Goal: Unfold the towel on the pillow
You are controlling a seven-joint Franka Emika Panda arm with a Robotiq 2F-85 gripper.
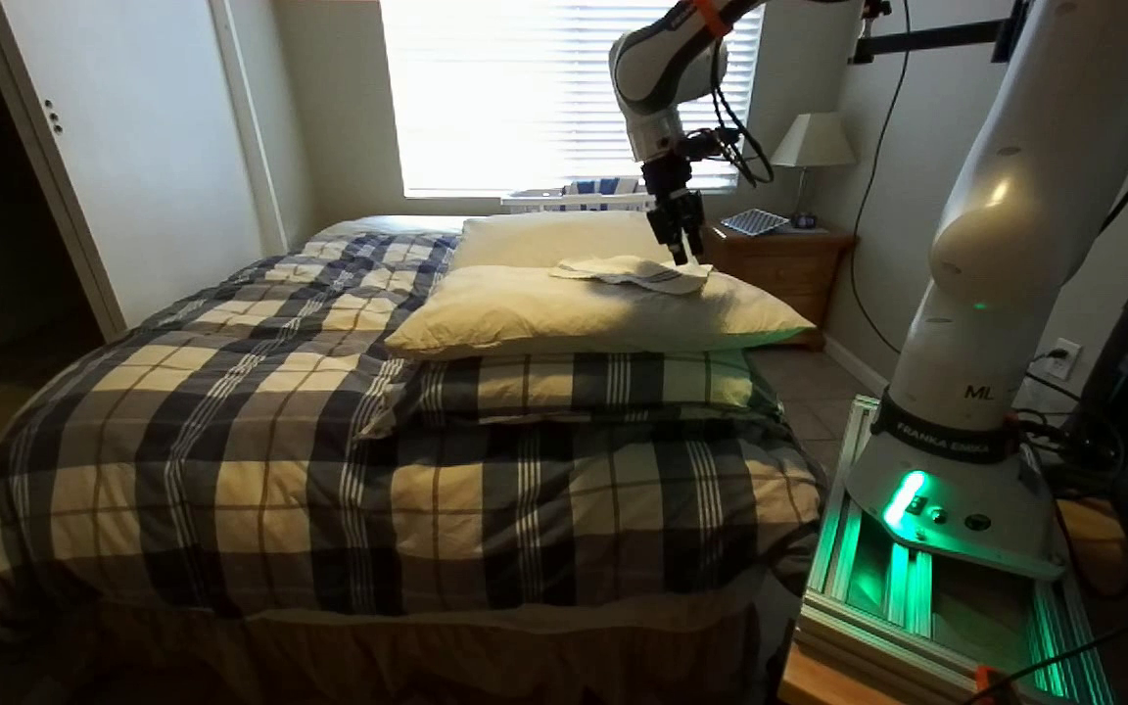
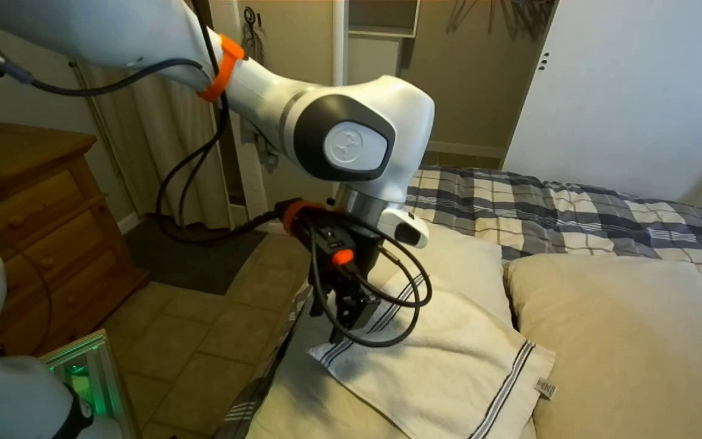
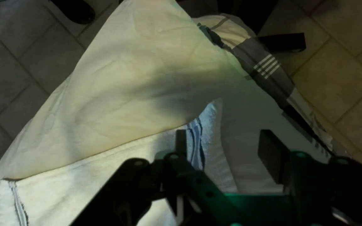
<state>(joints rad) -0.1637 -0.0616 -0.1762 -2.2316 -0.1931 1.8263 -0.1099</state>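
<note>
so the towel (image 2: 448, 347) is lying kinda rumpled on the pillow (image 1: 525, 315), and the gripper (image 3: 222, 141) hangs by one striped corner, jaws well apart, nothing held

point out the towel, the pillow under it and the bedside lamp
Towel (image 2: 448, 356), in an exterior view, on plain cloth between its stripes
Pillow (image 1: 564, 315), in an exterior view, on its front side
Bedside lamp (image 1: 814, 143), in an exterior view, on its shade
</note>
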